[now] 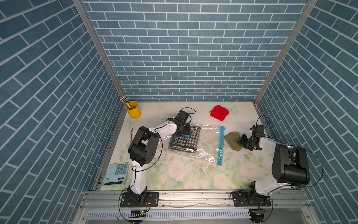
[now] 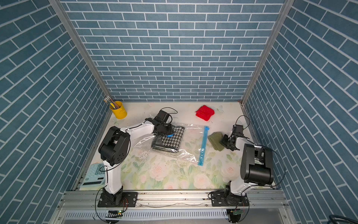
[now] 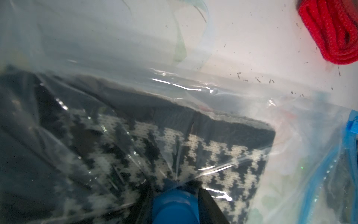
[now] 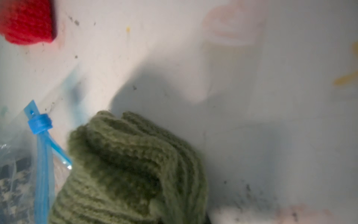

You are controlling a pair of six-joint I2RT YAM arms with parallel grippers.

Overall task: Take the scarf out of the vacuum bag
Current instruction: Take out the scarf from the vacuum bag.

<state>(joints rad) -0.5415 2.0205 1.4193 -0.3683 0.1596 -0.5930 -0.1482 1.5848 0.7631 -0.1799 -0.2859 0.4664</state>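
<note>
left gripper point(image 3: 175, 191) clamps the blue cap point(image 3: 174, 207), clearest in wrist view

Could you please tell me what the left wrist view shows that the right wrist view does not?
Only the left wrist view shows the round blue valve cap held by the left gripper, and the houndstooth scarf close up under the clear plastic of the vacuum bag. Only the right wrist view plainly shows the olive-green knit piece. Both show the red knit piece, the light-blue zip strip and part of the bagged scarf.
</note>
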